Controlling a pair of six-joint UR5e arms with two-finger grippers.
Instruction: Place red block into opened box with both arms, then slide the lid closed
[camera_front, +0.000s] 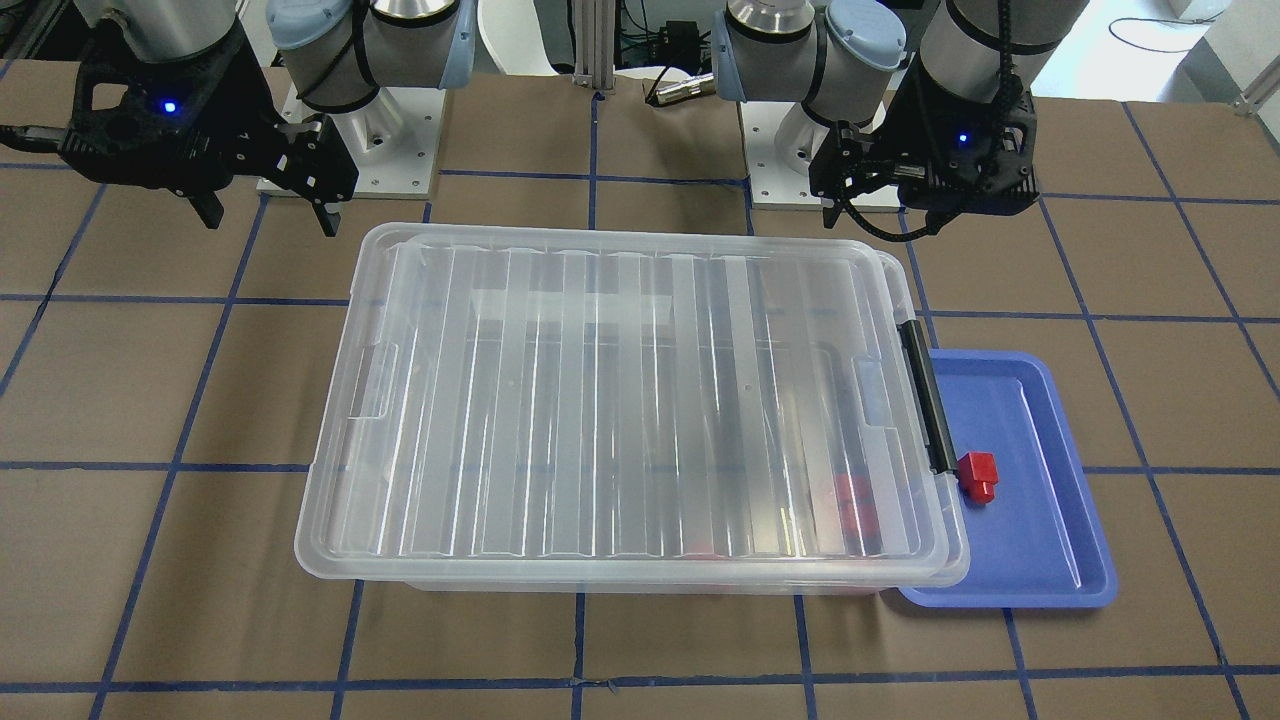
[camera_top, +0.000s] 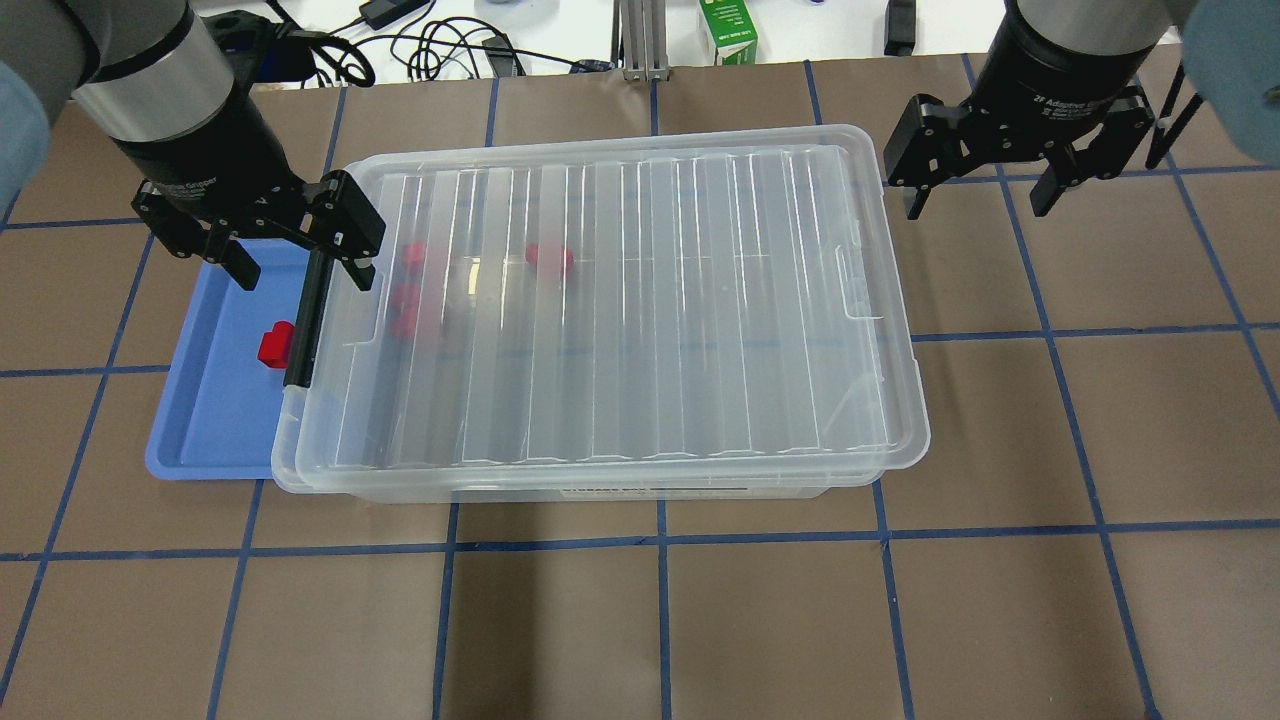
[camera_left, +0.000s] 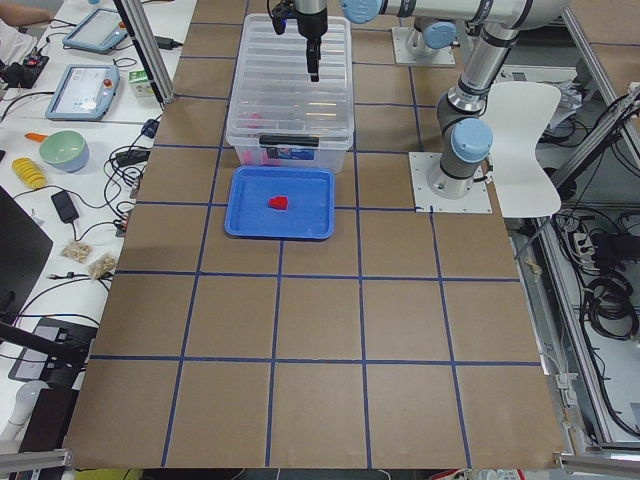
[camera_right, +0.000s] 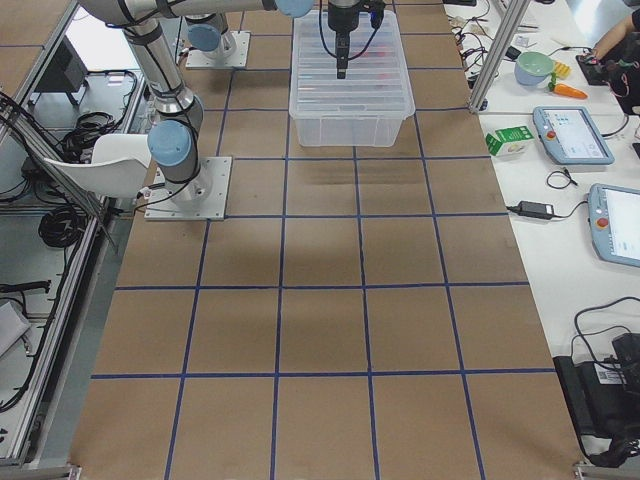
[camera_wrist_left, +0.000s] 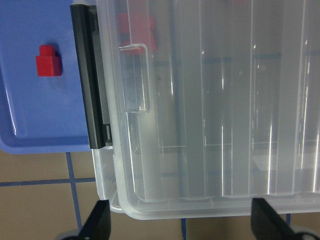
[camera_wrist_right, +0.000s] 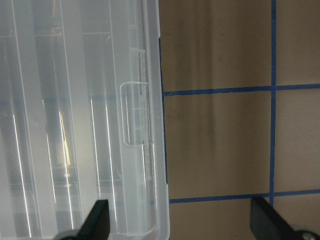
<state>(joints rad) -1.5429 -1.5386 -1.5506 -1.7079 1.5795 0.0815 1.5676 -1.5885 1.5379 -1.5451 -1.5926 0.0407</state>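
Front view: red block (camera_front: 977, 476) sits in the blue tray (camera_front: 1040, 520) right beside the box (camera_front: 650, 588), lid (camera_front: 620, 400) covering it. Overhead: left gripper (camera_top: 302, 268) and right gripper (camera_top: 980, 203) both spread, empty, at the box's ends. Guessing lid slides open next.

Blue tray (camera_top: 215, 420) on taped table (camera_top: 700, 620)

"2F Adaptive" on right tool (camera_top: 977, 200), box label (camera_top: 655, 490) too blurred to read
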